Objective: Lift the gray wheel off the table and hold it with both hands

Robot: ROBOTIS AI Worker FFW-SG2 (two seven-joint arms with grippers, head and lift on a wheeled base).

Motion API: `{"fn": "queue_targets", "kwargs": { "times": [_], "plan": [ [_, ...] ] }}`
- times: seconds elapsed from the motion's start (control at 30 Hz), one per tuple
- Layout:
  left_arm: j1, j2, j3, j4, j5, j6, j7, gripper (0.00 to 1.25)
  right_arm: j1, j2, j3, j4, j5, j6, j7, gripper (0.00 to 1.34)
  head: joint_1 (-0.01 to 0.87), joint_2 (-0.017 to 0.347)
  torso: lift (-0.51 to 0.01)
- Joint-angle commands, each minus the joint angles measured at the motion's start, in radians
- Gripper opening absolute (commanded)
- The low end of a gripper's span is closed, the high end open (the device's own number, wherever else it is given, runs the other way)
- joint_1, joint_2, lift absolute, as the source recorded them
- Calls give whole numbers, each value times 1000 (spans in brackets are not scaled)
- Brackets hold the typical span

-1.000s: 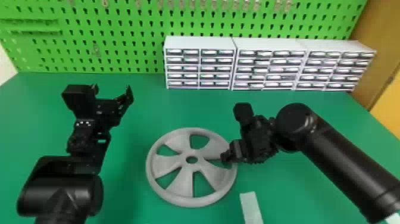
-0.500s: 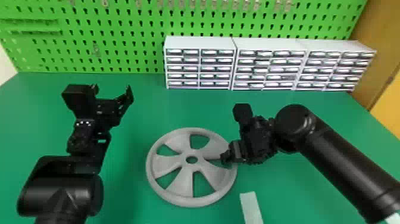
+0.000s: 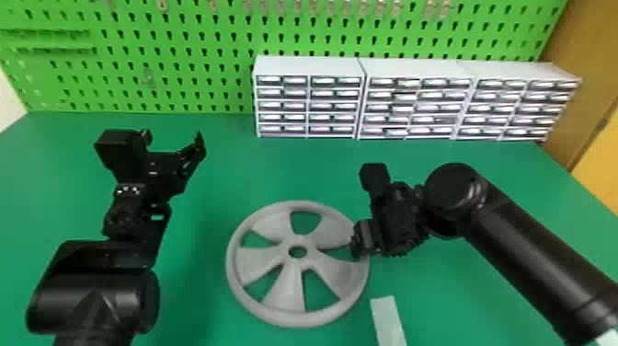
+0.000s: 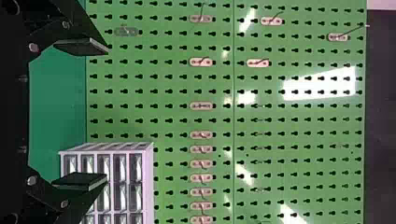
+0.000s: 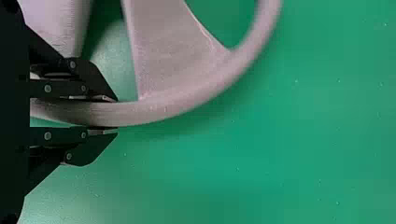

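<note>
By a slight shift of the right arm [image 3: 529, 262], the gray five-spoked wheel [image 3: 286, 290] is nudged a little toward the front on the green table [image 3: 460, 299], its rim [image 5: 187, 98] pinched by the right gripper [image 5: 116, 115]. Farther off, the left gripper [image 4: 105, 114] is held spread, empty; its grip seems needed next.

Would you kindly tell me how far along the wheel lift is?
The right gripper is at the gray wheel's rim, apparently clamped: reach done, one-sided hold in hand. Remaining: a grasp by the open, empty left gripper, and lifting, since the wheel seems flat on the table.
</note>
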Motion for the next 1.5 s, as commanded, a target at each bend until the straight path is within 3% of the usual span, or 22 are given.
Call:
{"fn": "queue_targets", "kwargs": {
  "times": [0.0,0.13,0.73,1.03,1.23,1.47],
  "plan": [
    [0,0,-1,0,0,-1,0,940,0,2,-2,2,0,5,0,322,711,15,-98],
    [0,0,0,0,1,-1,0,939,-2,2,-2,3,0,10,0,170,711,15,-98],
    [-3,0,0,0,0,-1,2,940,-3,2,-7,2,-5,7,0,169,711,15,-98],
    [-3,0,-1,0,0,-1,2,940,5,16,-46,-56,26,-12,0,169,711,15,-98],
    [-1,2,2,0,1,-2,2,939,43,36,-73,-122,117,-88,31,167,711,15,-98],
    [-1,0,2,-2,4,-4,2,939,106,82,-123,-188,285,-205,60,167,711,15,-98]
  ]
}}
